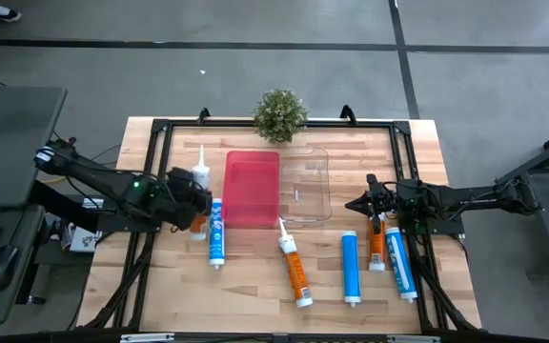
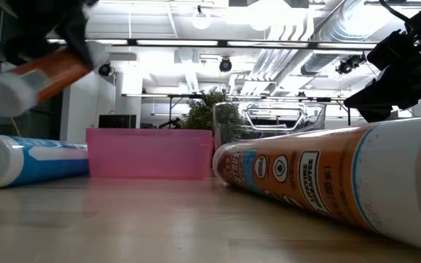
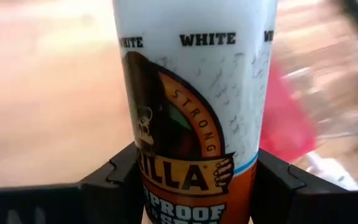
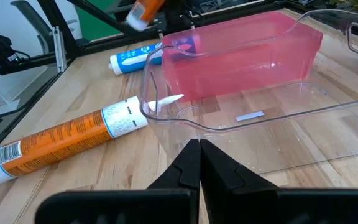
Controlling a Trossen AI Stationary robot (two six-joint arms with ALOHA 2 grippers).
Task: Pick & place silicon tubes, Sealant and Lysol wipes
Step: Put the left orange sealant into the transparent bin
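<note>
Left pincer (image 3: 194,186) grips sealant tube (image 3: 194,93) marked "WHITE", lifted clear of counter (image 1: 255,286); right pincer (image 4: 199,163) shut, empty.

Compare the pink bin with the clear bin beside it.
The pink bin is tinted and only translucent, while the clear bin is colourless, with the wooden table showing through. In the high view the pink bin sits nearer the left gripper; the clear bin lies toward the right gripper. The clear bin has a wide curved rim; the pink one looks straighter-walled. Both are open-topped, side by side.
</note>
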